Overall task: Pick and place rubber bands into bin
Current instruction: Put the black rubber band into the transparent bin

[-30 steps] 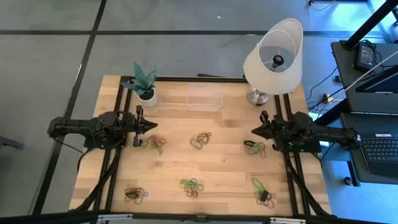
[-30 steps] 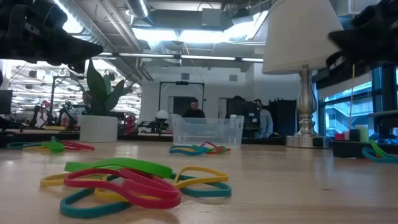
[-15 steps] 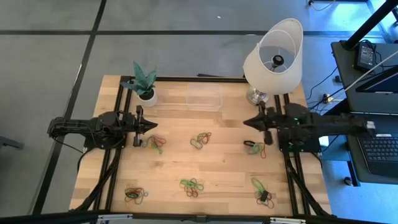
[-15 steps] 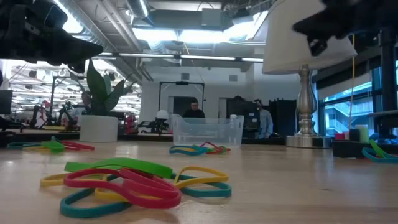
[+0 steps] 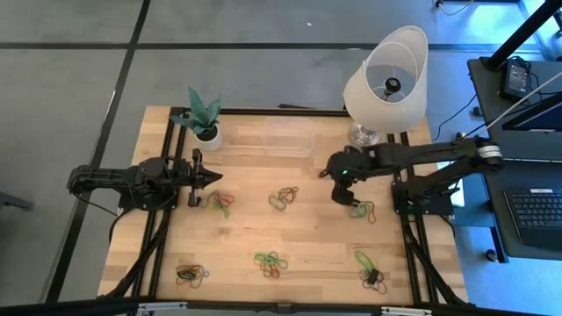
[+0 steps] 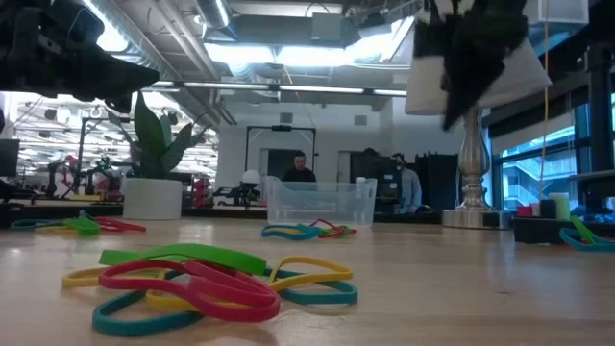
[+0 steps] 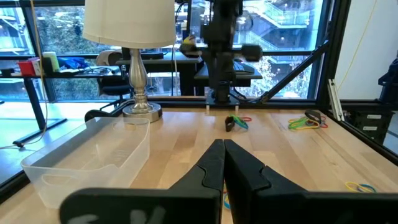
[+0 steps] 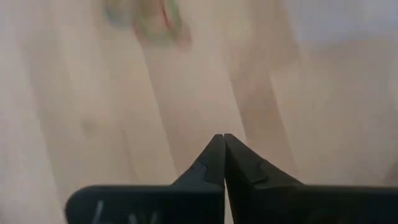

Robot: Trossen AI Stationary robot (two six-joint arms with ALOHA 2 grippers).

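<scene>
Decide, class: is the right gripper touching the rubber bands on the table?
Apart. The right wrist view shows the shut right gripper over bare wood, the rubber bands well ahead of its tips.

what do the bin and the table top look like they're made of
The bin: probably clear plastic, glossy; the wood shows straight through its walls. The table top: pale wood planks with visible grain and seams, seemingly a smooth satin finish.

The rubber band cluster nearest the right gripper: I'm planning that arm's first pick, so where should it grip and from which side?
Judging from the high view, come straight down from above: the rubber band cluster lies flat on the table. Aim where several loops overlap near its middle, so the fingers catch more than one strand. The right gripper, shut now, must open first.
</scene>
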